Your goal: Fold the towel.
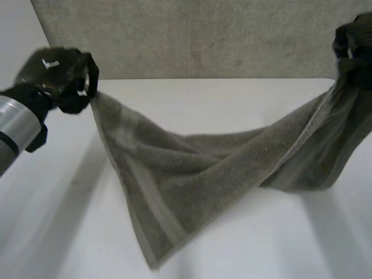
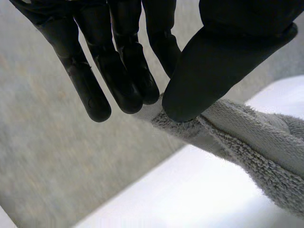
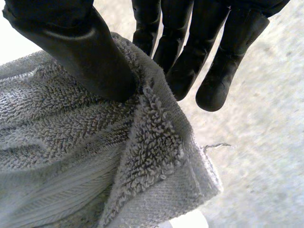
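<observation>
A towel (image 1: 192, 168) droops over the white table (image 1: 232, 99), grey wall (image 1: 192, 35) behind.

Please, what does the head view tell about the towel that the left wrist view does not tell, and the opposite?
From the head view you get the whole towel sagging between the left hand and the right hand, both raised above the white table, with one free corner hanging low. From the left wrist view you get the grip up close: the thumb presses the towel's flat border against the fingers. Common to both: the left hand pinching one end of the towel over the table.
</observation>
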